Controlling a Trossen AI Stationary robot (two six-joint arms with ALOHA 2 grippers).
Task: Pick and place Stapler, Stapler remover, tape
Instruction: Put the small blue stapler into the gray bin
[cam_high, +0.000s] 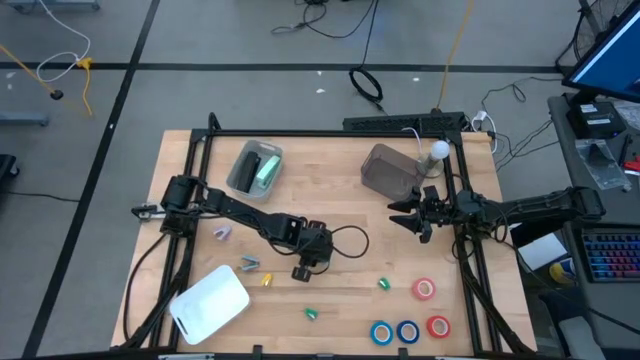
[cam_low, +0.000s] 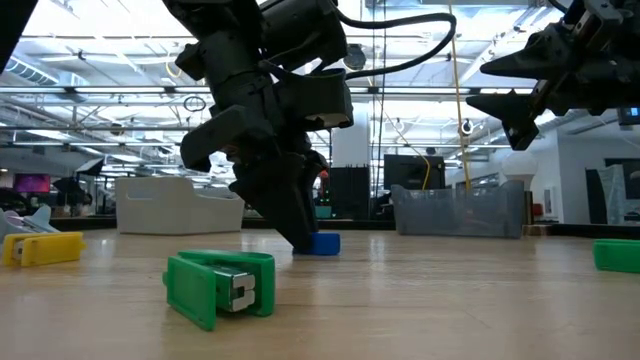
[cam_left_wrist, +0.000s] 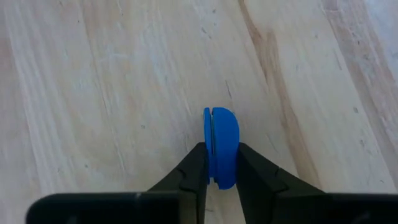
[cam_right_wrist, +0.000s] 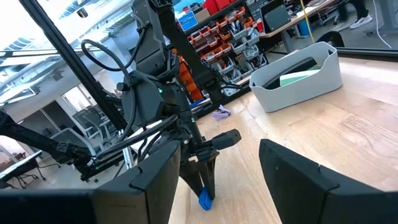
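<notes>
My left gripper (cam_high: 303, 270) reaches down to the table's middle and is shut on a small blue stapler (cam_left_wrist: 221, 134), which also shows in the low view (cam_low: 324, 243). A green stapler (cam_low: 220, 285) lies on its side nearer the front, and a yellow one (cam_low: 40, 248) lies to the left. Two red tape rolls (cam_high: 424, 289) (cam_high: 438, 326) and two blue tape rolls (cam_high: 394, 332) lie flat at the front right. My right gripper (cam_high: 410, 215) hangs open above the table's right side, holding nothing. My left gripper pinches the blue stapler's top and base (cam_left_wrist: 222, 155) between its two fingers, near one end. The fingers (cam_low: 290, 215) point steeply down. The stapler lies on its side on the table.
A grey bin (cam_high: 255, 168) with a green item stands at the far left and a dark clear bin (cam_high: 388, 170) at the far right. A white tray (cam_high: 210, 302) lies at the front left. Small purple (cam_high: 222, 232) and green (cam_high: 383, 283) pieces lie loose.
</notes>
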